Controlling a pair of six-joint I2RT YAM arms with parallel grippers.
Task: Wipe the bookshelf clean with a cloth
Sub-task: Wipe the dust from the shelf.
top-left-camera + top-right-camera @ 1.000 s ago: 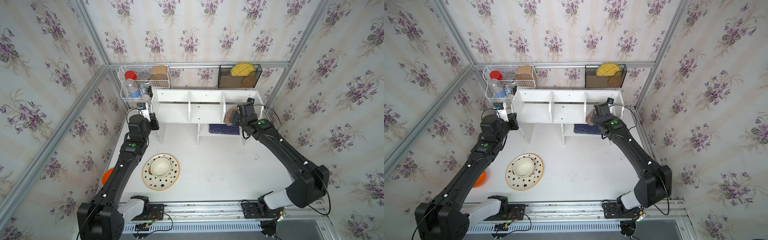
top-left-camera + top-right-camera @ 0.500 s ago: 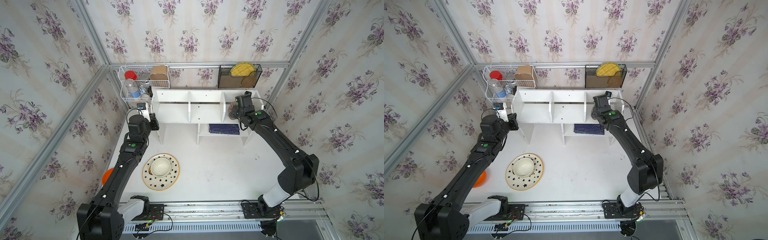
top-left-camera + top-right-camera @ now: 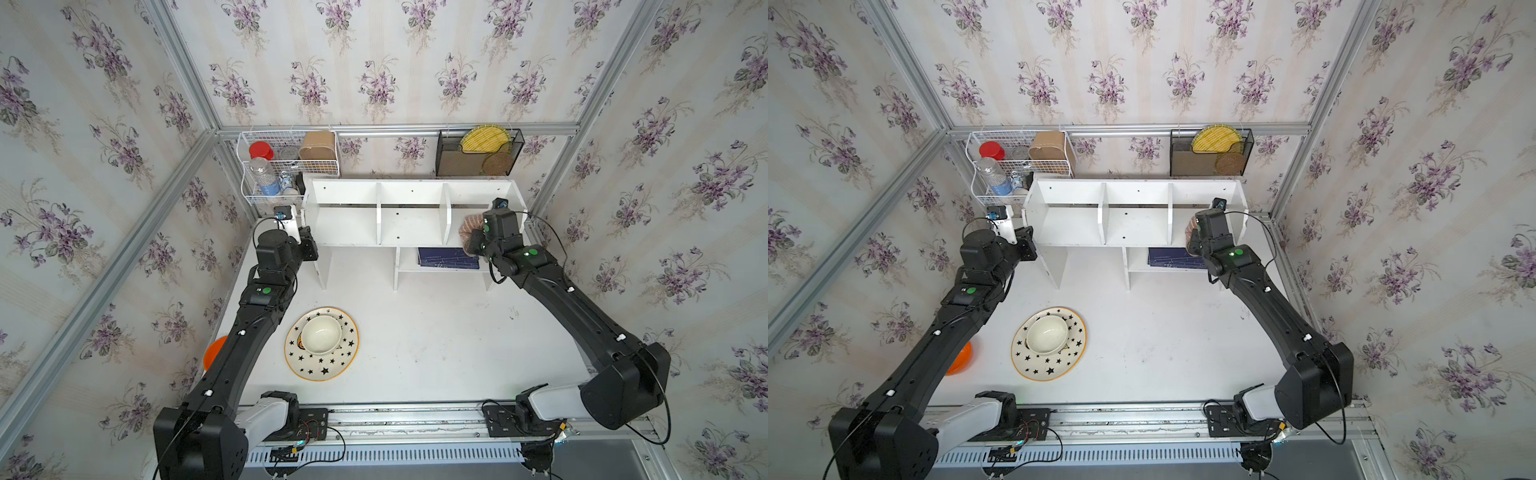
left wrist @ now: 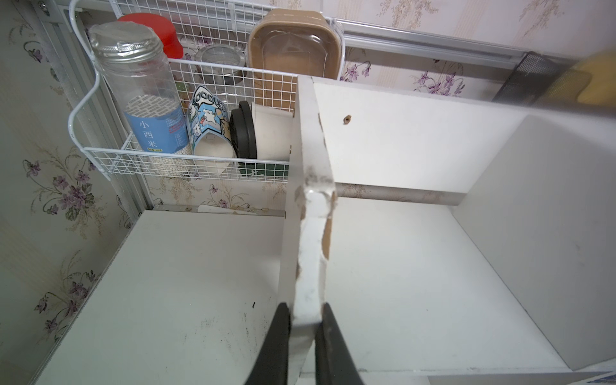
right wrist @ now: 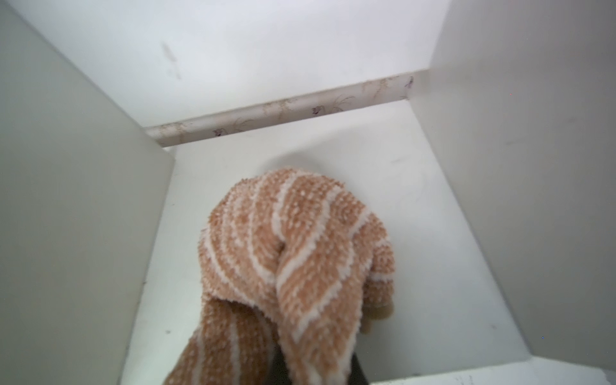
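Note:
The white bookshelf [image 3: 345,228] [image 3: 1067,224] stands against the back wall. My left gripper [image 3: 309,249] [image 4: 305,333] is shut on the front edge of its left side panel, one finger on each face. My right gripper [image 3: 478,243] [image 5: 316,370] is shut on the bunched tan-pink striped cloth [image 3: 468,226] [image 3: 1190,232] [image 5: 300,250]. The cloth hangs in the front of the right compartment and rests on its floor. It hides most of the right fingers.
A white wire basket [image 3: 286,166] of jars hangs at the back left, a black mesh rack [image 3: 478,153] at the back right. A dark blue book [image 3: 446,257] lies on the lower shelf. A starred plate [image 3: 332,365] with a bowl and an orange dish [image 3: 214,353] sit on the table.
My right gripper pushed the cloth deep into the right compartment, then drew it back toward the front. The left arm has not moved.

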